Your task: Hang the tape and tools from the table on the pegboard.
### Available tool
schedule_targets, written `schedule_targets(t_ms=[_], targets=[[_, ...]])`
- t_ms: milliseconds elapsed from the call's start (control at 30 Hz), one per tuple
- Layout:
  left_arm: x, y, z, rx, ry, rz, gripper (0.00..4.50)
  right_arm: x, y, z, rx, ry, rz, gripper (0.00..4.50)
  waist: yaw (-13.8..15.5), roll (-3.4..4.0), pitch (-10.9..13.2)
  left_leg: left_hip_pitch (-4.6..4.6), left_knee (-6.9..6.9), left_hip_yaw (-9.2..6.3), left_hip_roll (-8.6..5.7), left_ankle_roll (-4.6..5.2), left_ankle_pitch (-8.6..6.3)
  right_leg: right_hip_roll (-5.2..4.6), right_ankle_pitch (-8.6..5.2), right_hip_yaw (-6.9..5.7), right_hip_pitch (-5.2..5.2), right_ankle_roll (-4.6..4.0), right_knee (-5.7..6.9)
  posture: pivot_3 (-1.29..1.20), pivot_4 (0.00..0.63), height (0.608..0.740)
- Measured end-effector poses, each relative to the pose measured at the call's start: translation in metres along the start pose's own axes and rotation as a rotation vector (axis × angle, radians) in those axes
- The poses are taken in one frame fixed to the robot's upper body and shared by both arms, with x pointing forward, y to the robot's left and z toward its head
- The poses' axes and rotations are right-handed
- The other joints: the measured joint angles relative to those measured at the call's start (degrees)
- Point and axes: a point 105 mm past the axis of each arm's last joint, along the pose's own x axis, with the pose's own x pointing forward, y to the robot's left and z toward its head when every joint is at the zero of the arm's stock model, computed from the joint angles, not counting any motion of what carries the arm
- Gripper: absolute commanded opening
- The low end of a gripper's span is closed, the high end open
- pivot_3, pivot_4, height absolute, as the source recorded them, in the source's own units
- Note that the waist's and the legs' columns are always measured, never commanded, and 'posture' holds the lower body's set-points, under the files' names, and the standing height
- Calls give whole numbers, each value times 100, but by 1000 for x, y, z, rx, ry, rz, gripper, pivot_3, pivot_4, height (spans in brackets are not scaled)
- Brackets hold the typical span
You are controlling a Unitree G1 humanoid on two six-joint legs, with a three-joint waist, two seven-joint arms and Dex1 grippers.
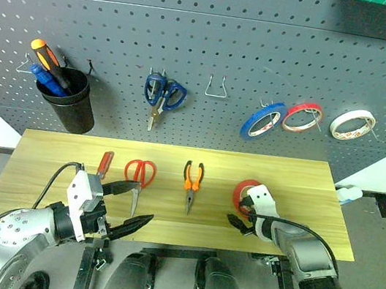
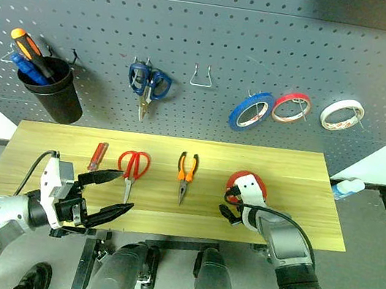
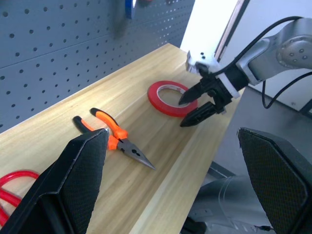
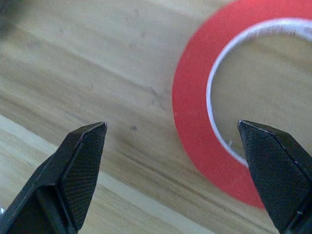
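Note:
The red-orange tape [image 1: 247, 188] lies flat on the right part of the light wood table [image 1: 299, 177]. My right gripper [image 1: 239, 213] hovers open just in front of the tape, one finger [image 4: 273, 170] over the roll's [image 4: 195, 122] near rim and the other over bare wood. To the tape's left lie the orange-and-black pliers [image 1: 191, 181], the red-handled scissors [image 1: 140, 175] and the red-handled screwdriver [image 1: 104, 164]. At the table's front left edge my left gripper [image 1: 144, 203] stands open and empty, near the scissors' blades. The grey pegboard [image 1: 233, 40] rises behind the table.
On the pegboard hang a black cup [image 1: 72, 102] with orange and blue screwdrivers, blue scissors [image 1: 163, 93], a bare wire hook [image 1: 217, 88], a blue roll [image 1: 262, 119], a thin red roll [image 1: 302, 116] and a whitish roll [image 1: 352, 124].

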Motion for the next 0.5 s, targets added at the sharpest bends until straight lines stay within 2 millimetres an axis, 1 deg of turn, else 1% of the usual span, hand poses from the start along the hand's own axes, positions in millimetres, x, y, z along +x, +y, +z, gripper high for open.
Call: schedule_targets(t_ms=[100,367,400,500], targets=[[0,0,0,1,-1,0,4500,1,-2,0,-24,7,-11,3695,-1,0,0,1,2,0,1,0,0,8,1,-1,0,2,1,-23,186,740],[0,-1,0,1,0,-8,4500,3,-12,2,-132,15,-77,954,0,0,0,1,2,0,1,0,0,10,2,-1,1,4,1,-21,192,740],[0,-1,0,2,-1,-9,4500,3,-13,2,-150,14,-81,719,0,0,0,1,2,0,1,0,0,10,2,-2,1,3,1,-19,190,740],[0,-1,1,13,-7,-10,4500,4,-12,2,-189,14,-81,674,0,-1,-1,4,5,-1,1,0,0,11,2,-2,6,2,1,-20,188,740]])
